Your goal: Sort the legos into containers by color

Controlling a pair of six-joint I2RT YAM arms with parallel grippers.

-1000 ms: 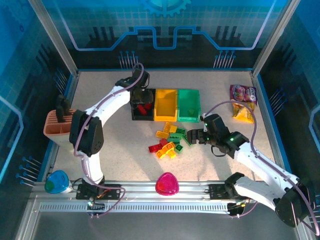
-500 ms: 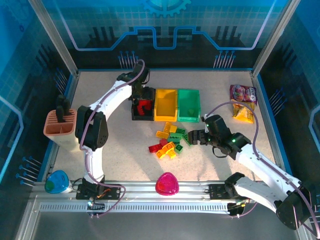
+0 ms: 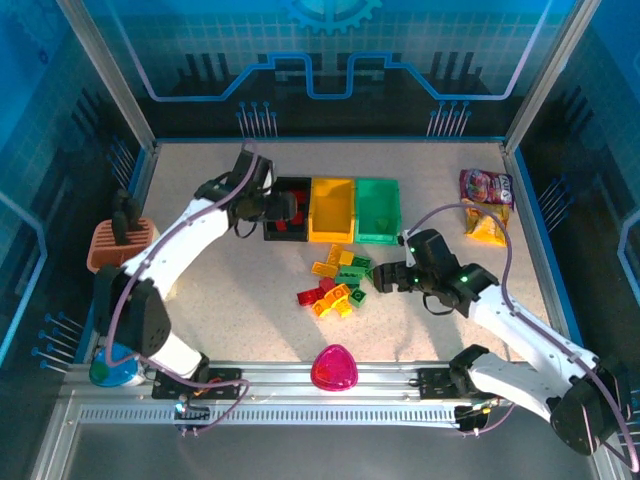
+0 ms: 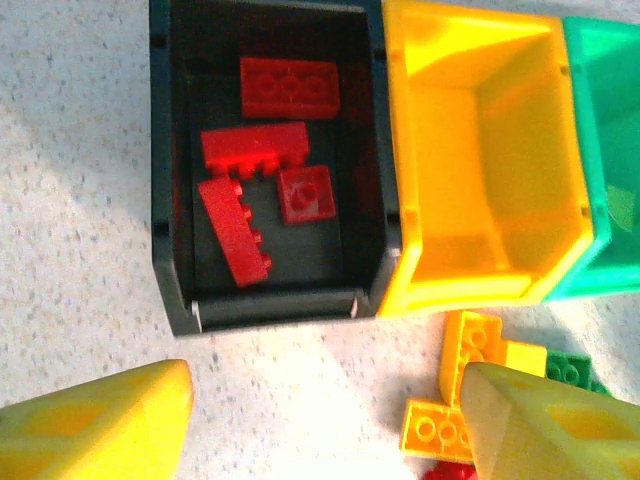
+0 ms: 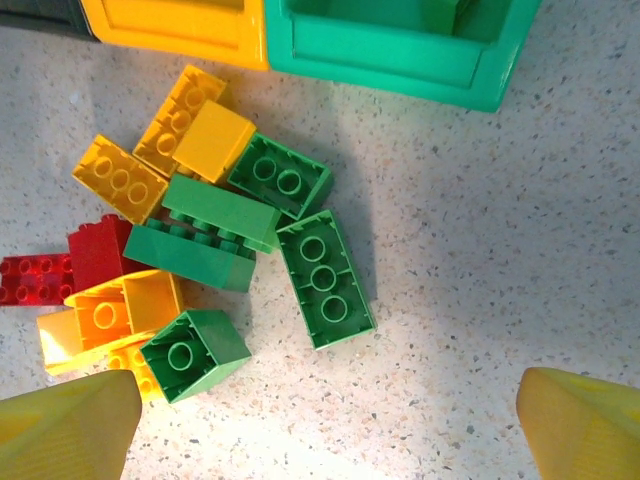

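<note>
Legos (image 3: pixel 335 285) lie mostly in a loose heap on the table (image 3: pixel 250 300), just in front of the three bins, with red, yellow and green pieces touching and overlapping. Four red bricks (image 4: pixel 252 150) are in the black bin (image 4: pixel 160 200) (black standing in for red, by my reading, since no bin is red). The yellow bin (image 4: pixel 480 180) next to it looks bare inside. The green bin (image 5: pixel 400 55) closes the row, wall against wall, and what it holds I cannot tell. The row sits beyond the heap, I judge, so that either arm has only a short carry to the right colour.

The left gripper (image 4: pixel 325 400) hangs over the table at the near wall of the black bin, fingers spread with nothing between them: released. Its arm runs long from the base at the near left, slanting up to the bin, wrist looking down at a slant.

The right gripper (image 5: pixel 325 420) hovers at the right side of the heap, fingers wide and empty. The green bricks (image 5: pixel 325 278) lie just ahead of its fingertips, and one of them is probably the next pick. Its arm folds at the elbow and reaches leftward.
</note>
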